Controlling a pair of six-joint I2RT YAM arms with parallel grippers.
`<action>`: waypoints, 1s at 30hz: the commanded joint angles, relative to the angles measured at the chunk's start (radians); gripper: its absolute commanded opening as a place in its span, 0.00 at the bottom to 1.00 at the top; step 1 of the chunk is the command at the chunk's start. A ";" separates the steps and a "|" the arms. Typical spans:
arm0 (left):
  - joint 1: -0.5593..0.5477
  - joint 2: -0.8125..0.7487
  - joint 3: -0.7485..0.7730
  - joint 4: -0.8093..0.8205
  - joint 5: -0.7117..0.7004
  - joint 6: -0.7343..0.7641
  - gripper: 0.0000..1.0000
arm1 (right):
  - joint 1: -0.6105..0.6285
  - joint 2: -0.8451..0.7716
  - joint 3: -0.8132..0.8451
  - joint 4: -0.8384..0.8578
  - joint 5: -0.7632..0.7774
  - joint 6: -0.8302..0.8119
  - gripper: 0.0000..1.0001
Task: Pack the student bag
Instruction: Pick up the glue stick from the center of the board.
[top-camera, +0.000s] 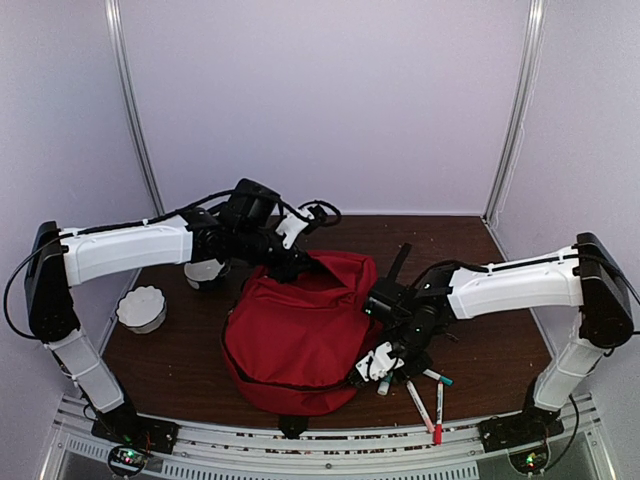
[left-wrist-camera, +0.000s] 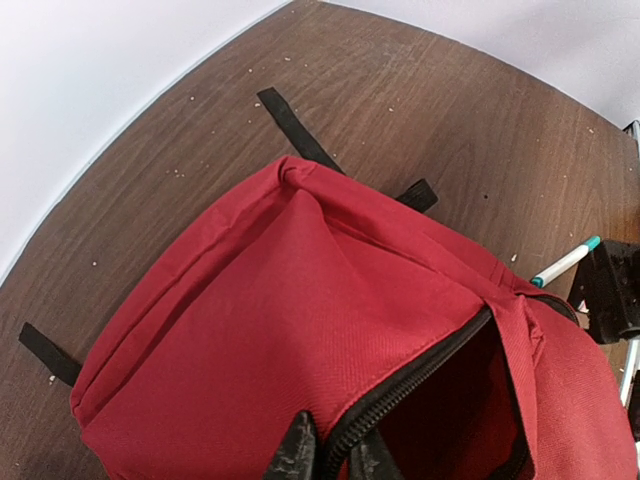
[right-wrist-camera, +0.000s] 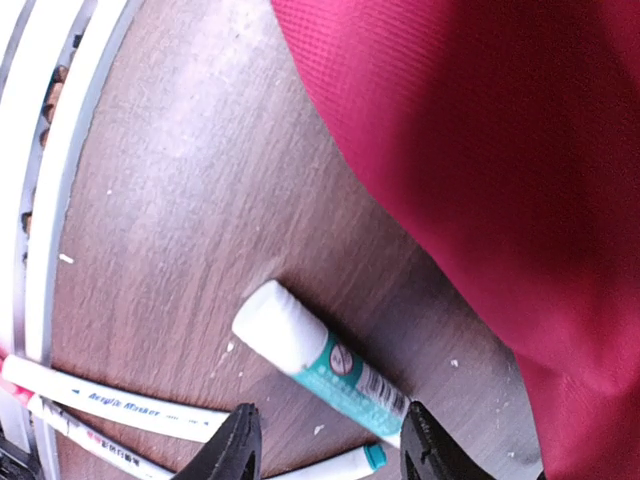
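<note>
The student bag (top-camera: 300, 335) is a big red backpack lying mid-table, its black zipper (left-wrist-camera: 430, 375) partly undone onto a dark inside. My left gripper (left-wrist-camera: 335, 462) is shut on the bag's zipper edge at its far top (top-camera: 297, 262), one finger on each side of the trim. My right gripper (right-wrist-camera: 330, 450) hovers low over the table at the bag's near right (top-camera: 385, 368). It is open, and a white and teal glue stick (right-wrist-camera: 320, 360) lies on the wood just ahead of its fingertips, its end close to the right finger (right-wrist-camera: 425, 445).
White markers (right-wrist-camera: 110, 400) lie beside the glue stick, one teal-capped (right-wrist-camera: 345, 465), near the metal front rail (right-wrist-camera: 40, 200). A scalloped white bowl (top-camera: 141, 308) and a second white dish (top-camera: 205, 272) stand left of the bag. Black straps (left-wrist-camera: 300, 130) trail onto the table.
</note>
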 joint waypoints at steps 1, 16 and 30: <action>-0.001 0.003 0.037 0.032 0.025 -0.010 0.12 | 0.019 0.031 0.002 0.044 0.064 -0.025 0.47; 0.000 0.007 0.039 0.029 0.031 -0.011 0.12 | 0.048 0.085 -0.032 0.065 0.133 -0.027 0.36; 0.001 0.012 0.044 0.023 0.033 -0.010 0.12 | 0.047 0.109 -0.023 0.038 0.133 -0.014 0.27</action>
